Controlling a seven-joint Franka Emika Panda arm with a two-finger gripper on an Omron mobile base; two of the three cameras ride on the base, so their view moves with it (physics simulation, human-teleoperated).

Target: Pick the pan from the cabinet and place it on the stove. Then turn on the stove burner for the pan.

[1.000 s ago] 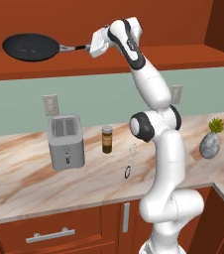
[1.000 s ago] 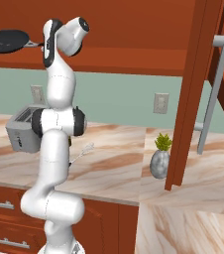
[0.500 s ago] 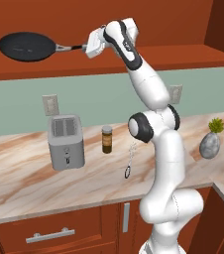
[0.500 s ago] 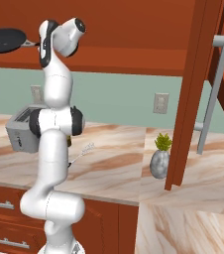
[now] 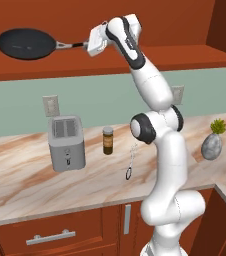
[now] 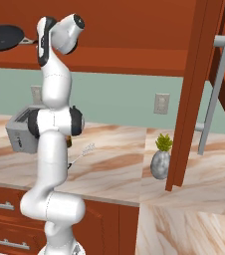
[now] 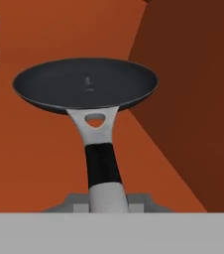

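The pan [image 5: 26, 43] is held in the air, lifted off the cabinet [image 5: 135, 57] shelf, over toward its left end, handle pointing right, and the gripper [image 5: 91, 46] is pinching that handle at its far end, jaws pressed tight around it. In the hand view the handle is running straight down between the fingers. So this looks like the pick-up step: grip made, pan not yet out of the cabinet. The next move is calling for a level pull out past the shelf's front edge, then a carry to the stove. Below, the counter [image 5: 30, 190] is carrying one toaster [image 5: 66, 142], one jar [image 5: 108, 140], one whisk [image 5: 131, 162] and one potted plant [image 5: 212, 141].
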